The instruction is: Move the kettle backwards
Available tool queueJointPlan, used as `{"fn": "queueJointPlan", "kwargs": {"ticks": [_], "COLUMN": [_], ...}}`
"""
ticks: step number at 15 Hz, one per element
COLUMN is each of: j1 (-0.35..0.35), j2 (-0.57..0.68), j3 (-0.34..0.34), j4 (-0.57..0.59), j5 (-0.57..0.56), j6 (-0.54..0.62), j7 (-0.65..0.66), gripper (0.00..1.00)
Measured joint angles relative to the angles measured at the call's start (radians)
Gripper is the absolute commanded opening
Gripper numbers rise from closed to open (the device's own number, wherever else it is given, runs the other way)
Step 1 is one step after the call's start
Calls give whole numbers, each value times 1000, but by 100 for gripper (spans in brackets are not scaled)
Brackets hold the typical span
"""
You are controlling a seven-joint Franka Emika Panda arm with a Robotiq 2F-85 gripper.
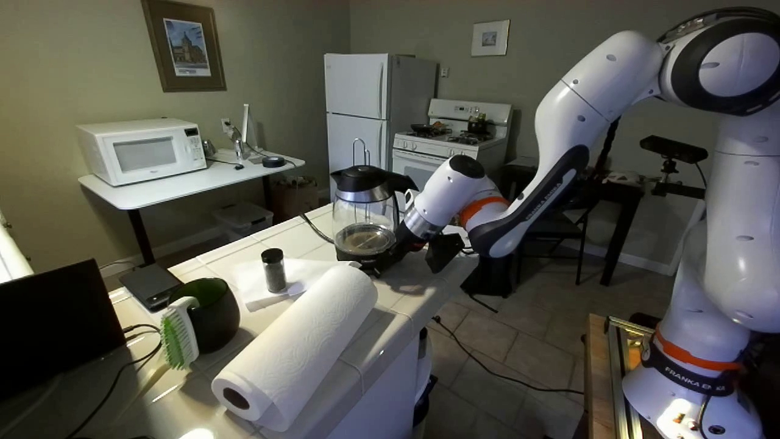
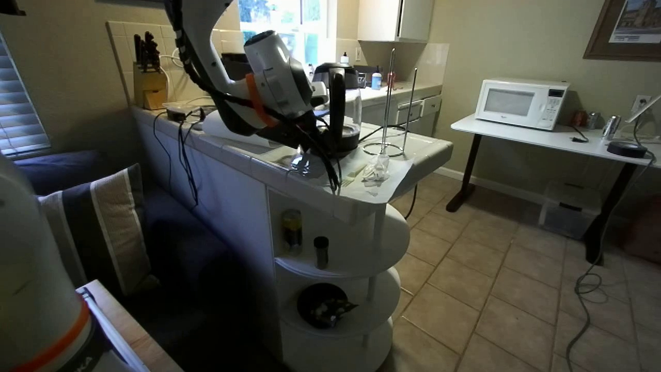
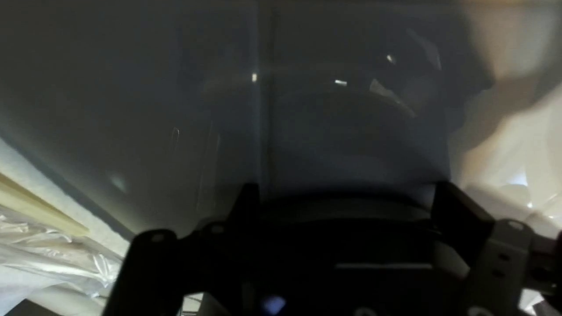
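The kettle [image 1: 365, 213] stands upright on the desk [image 1: 408, 299], near its end, with its black handle [image 2: 337, 108] turned toward the arm [image 1: 567, 91]. The jaws are low beside its dark base [image 1: 359, 259], spread wide apart, with a dark curve showing between their fingers [image 3: 463, 219] in the wrist view; whether they touch the kettle I cannot tell.

The kettle is hemmed in on two sides: it sits between the roll [image 1: 298, 347] and the wire stand [image 2: 388, 101]. The roll lies on its side, one end close to the base. The stand is just beside the kettle, its two rods upright. A cord [image 1: 317, 230] crosses the desk next to them, and clear wrap [image 2: 376, 170] lies on a white sheet [image 2: 395, 178] at the corner, near the stand. The arm's cables [image 2: 332, 170] hang before the kettle in an exterior view and hide part of it.

Beside the roll, a jar [image 1: 274, 271] stands on white paper [image 1: 250, 274]; farther along come a dark bowl [image 1: 217, 323], green inside, a brush [image 1: 180, 332] just beside it, a flat black slab [image 1: 149, 286] and a black screen [image 1: 55, 329]. A knife block [image 2: 151, 95] stands toward the desk's far end, well apart from the kettle. The microwave [image 1: 152, 152], fridge [image 1: 356, 91] and stove [image 1: 420, 145] are across the room, well apart from the desk.
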Motion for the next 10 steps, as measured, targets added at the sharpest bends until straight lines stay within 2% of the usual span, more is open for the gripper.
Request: {"fn": "queueJointPlan", "kwargs": {"ticks": [4, 10], "j1": [50, 106], "j2": [39, 117], "j3": [-44, -86], "j4": [59, 172], "j5": [-79, -134], "j6": [0, 0], "j7": [133, 217], "gripper": [100, 100]}}
